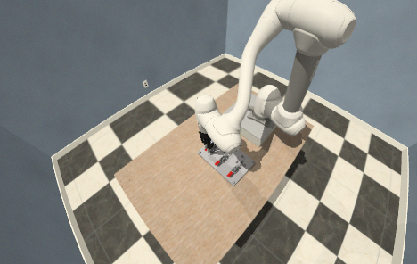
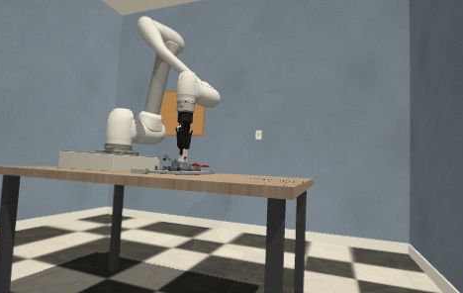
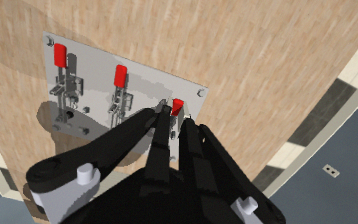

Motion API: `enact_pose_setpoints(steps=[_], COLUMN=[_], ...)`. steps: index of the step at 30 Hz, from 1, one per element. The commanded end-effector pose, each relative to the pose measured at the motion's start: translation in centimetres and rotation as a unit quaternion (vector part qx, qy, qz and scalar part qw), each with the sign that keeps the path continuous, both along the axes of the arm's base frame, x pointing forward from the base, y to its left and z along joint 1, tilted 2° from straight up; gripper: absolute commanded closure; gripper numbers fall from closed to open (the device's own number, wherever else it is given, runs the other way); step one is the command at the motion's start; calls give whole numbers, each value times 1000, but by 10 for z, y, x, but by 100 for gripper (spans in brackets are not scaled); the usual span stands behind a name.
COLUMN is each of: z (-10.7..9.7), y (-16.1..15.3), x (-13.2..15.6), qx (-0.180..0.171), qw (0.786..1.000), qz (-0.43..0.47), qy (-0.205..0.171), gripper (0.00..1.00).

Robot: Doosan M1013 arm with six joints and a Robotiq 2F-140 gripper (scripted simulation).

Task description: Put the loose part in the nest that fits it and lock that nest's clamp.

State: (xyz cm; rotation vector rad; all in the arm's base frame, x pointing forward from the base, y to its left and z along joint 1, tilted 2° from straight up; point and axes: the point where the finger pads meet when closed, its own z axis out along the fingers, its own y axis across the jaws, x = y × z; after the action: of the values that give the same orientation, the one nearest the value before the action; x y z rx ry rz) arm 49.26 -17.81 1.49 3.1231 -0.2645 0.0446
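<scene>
The grey fixture plate (image 3: pixel 115 95) lies on the wooden table and carries three toggle clamps with red handles. In the wrist view the left handle (image 3: pixel 60 55) and the middle handle (image 3: pixel 120 76) stand free. My gripper (image 3: pixel 175 105) is shut, its fingertips right at the third red handle (image 3: pixel 177 106) by the plate's right edge. I cannot tell whether they touch it. The nest under my fingers is hidden, and I cannot make out the loose part. The plate also shows in the top view (image 1: pixel 225 162) and the exterior view (image 2: pixel 179 169), with my gripper (image 2: pixel 184 148) pointing down over it.
The arm's grey base block (image 1: pixel 259 129) sits on the table behind the plate. The table edge (image 2: pixel 268 190) lies well to the right of the fixture. An orange panel (image 2: pixel 169 119) hangs on the back wall.
</scene>
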Motion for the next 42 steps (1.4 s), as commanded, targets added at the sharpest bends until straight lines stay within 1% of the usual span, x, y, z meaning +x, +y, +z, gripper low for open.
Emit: enact_pose_setpoints(steps=[1,19,42], z=[2,9,9], y=[1,3,6], x=[-3,-19,-33], qx=[0,0,0], qw=[1000,1000,1000], qz=[0,0,0], qy=[0,0,0], gripper=[90,90,90])
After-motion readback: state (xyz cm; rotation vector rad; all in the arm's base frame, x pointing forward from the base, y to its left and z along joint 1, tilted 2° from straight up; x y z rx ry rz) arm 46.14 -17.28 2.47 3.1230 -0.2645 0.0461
